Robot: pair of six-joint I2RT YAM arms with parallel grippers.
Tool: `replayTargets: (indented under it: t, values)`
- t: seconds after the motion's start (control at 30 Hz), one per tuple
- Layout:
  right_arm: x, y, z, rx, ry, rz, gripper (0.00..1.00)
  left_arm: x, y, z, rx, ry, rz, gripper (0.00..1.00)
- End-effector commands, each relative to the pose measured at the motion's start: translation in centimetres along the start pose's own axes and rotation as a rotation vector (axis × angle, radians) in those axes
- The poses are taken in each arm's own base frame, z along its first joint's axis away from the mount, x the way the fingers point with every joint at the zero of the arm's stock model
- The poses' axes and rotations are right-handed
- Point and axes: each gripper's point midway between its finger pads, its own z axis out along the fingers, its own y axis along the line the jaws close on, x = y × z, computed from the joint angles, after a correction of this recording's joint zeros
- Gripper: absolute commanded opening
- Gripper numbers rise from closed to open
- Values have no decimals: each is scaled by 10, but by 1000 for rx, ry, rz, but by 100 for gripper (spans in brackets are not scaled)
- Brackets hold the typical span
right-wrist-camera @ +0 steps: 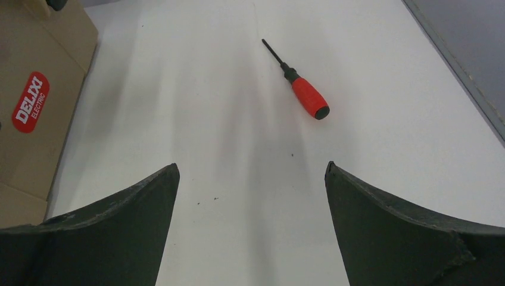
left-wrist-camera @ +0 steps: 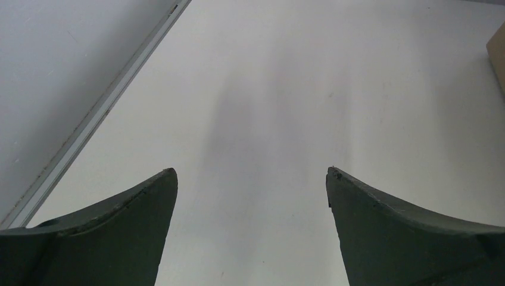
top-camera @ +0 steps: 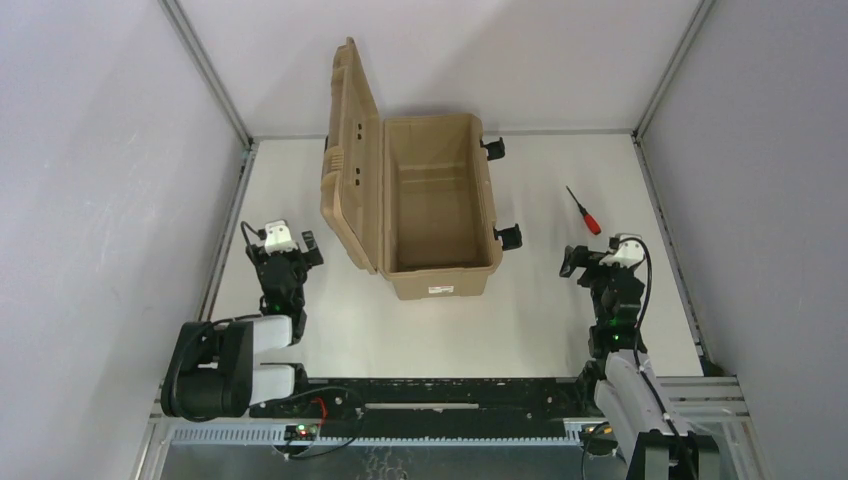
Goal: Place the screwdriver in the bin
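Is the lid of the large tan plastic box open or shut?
Open. The ribbed lid stands swung up at the left side of the tan plastic storage box, and the top view shows its inner floor.

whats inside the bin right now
Nothing visible: the bin stands open, lid swung left, showing only bare tan floor and walls. Its near wall hides a strip of floor just behind it. The screwdriver lies outside, on the table to its right.

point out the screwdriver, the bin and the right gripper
screwdriver (right-wrist-camera: 309, 98): right wrist view, on the red handle
bin (top-camera: 415, 283): top view, on its near wall
right gripper (right-wrist-camera: 251, 167): right wrist view, midway between the fingertips
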Motion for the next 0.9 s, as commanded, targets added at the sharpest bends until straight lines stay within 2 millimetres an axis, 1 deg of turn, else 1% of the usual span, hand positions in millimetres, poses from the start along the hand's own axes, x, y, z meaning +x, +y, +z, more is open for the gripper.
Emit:
replayTargets:
  t: [0.0,0.1,0.17,0.2,0.27,0.3,0.4,0.47,0.53,0.57,0.6,0.67,0.7,0.73,0.77,0.87]
  values:
    - [-30,3,2,-4,-69,23,100,-38,-2,9,1,-117,-24,100]
    - [-49,-6,6,72,-49,35,100,-38,-2,9,1,-117,-24,100]
    - [-64,-9,13,99,0,11,100,-38,-2,9,1,-116,-24,100]
    - [-75,-8,18,100,25,-10,100,-38,-2,9,1,-116,-24,100]
    - [-85,-6,31,91,138,-45,100,-38,-2,9,0,-117,-24,100]
    - [-85,-5,36,84,228,-53,100,-38,-2,9,0,-117,-24,100]
    - [-77,-1,52,21,484,-55,99,-38,-2,9,1,-117,-24,100]
    - [-71,-2,66,-34,591,-59,99,-38,-2,9,1,-117,-24,100]
    - [-60,-3,82,-101,671,-85,100,-38,-2,9,2,-117,-24,100]
    - [-59,-7,93,-102,702,-103,100,-38,-2,9,0,-116,-24,100]
    - [-45,-11,98,-107,759,-117,100,-38,-2,9,2,-116,-24,100]
    - [-32,-22,119,-85,815,-151,100,-38,-2,9,1,-117,-24,100]
    - [-32,-26,127,-69,814,-160,100,-38,-2,9,1,-117,-24,100]
    - [-26,-33,136,-38,830,-169,100,-38,-2,9,2,-116,-24,100]
    - [-12,-38,143,-26,865,-178,100,-39,-2,9,2,-118,-25,100]
    - [9,-54,158,28,920,-204,100,-38,-2,9,1,-116,-24,100]
